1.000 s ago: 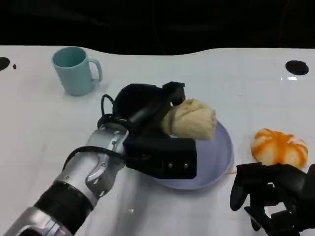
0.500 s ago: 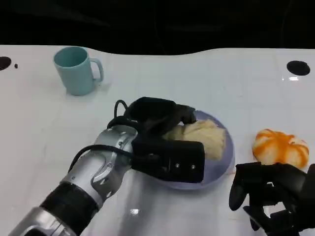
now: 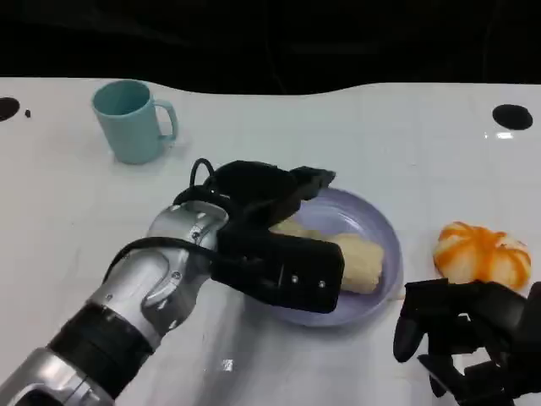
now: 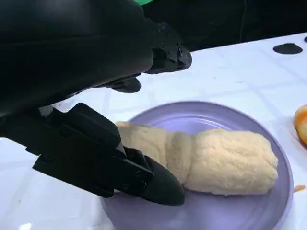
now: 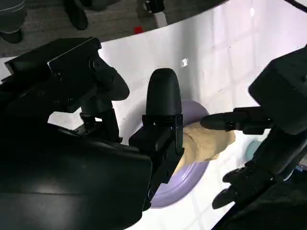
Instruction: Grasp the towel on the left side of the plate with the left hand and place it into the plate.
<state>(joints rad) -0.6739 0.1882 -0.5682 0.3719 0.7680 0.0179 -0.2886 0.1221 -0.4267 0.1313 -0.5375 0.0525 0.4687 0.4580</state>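
Observation:
The beige rolled towel (image 3: 355, 258) lies on its side inside the lilac plate (image 3: 385, 227). My left hand (image 3: 270, 211) hovers over the plate's left part with its fingers apart. In the left wrist view the towel (image 4: 220, 160) rests on the plate (image 4: 201, 112); my left hand (image 4: 72, 48) has its thumb beside the roll's near end and its upper fingers clear above it. My right hand (image 3: 465, 338) sits at the table's near right edge, holding nothing. The right wrist view shows that hand (image 5: 96, 120) and, beyond it, the towel (image 5: 206, 141).
A teal mug (image 3: 131, 118) stands at the far left of the white table. An orange-and-white fruit (image 3: 482, 254) lies right of the plate, just beyond my right hand. A black round mark (image 3: 511, 116) sits at the far right.
My left hand has lowered the towel from above the plate down into it, spread its fingers off the roll and drawn back slightly to the left. The right hand has stayed put.

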